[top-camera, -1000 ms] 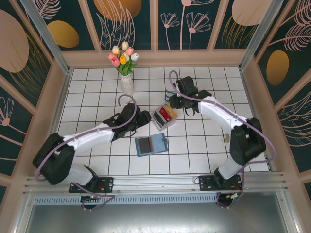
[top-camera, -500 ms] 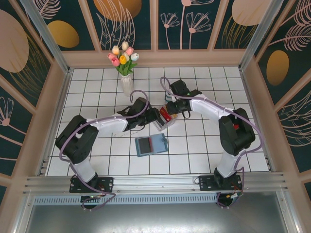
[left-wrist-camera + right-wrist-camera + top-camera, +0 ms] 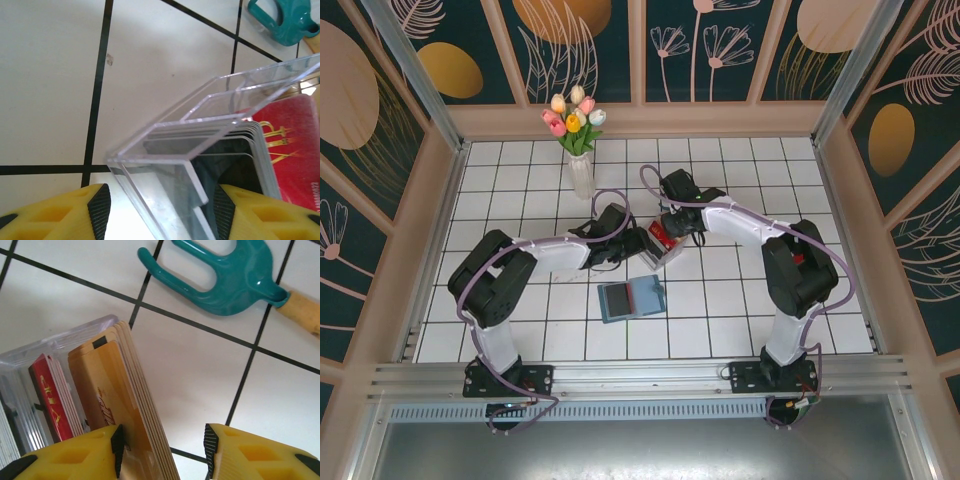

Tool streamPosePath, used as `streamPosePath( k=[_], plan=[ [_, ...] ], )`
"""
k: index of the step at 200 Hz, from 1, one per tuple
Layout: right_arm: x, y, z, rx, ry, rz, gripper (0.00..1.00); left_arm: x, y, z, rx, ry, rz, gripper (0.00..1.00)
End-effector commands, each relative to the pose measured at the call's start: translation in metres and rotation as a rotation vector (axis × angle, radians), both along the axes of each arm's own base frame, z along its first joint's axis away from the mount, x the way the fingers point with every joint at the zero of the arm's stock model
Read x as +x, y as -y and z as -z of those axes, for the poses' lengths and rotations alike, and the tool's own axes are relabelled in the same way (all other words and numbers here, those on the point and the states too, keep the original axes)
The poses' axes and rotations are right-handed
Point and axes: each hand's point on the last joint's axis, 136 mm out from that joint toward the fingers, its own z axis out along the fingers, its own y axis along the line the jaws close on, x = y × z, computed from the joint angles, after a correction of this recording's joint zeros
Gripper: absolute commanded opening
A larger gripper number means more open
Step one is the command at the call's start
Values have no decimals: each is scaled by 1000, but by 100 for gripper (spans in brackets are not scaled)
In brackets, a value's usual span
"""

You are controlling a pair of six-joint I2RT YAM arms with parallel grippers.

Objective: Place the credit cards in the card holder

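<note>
A vase of tulips (image 3: 577, 145) stands on the white tiled table (image 3: 740, 300); a teal garden fork (image 3: 225, 275) lies across a tile seam.

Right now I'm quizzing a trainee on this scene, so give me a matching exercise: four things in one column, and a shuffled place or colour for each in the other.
1. card holder
2. garden fork
3. tulips
4. red card

A. in a vase on the far side
B. standing in the clear tray
C. lying open, apart from the others
D. teal head, wooden handle

Pairs: 1-C, 2-D, 3-A, 4-B
</note>
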Motion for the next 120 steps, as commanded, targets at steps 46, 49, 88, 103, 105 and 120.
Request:
streamPosePath(
  k=[46, 49, 88, 103, 105, 120],
  plan=[
    [9, 11, -26, -44, 78, 18, 43, 0, -8, 19, 37, -28, -18, 57],
    [9, 10, -26, -44, 78, 16, 42, 0, -8, 18, 37, -28, -18, 57],
    [9, 13, -32, -50, 97, 23, 42, -1, -9, 20, 48, -31, -14, 56],
    [10, 13, -35, -48, 103, 23, 40, -2, -11, 21, 50, -32, -16, 56],
    [9, 13, -35, -46, 102, 21, 40, -2, -11, 21, 51, -31, -15, 56],
    [9, 11, -36, -40, 104, 16, 37, -2, -10, 22, 52, -34, -14, 56]
  ],
)
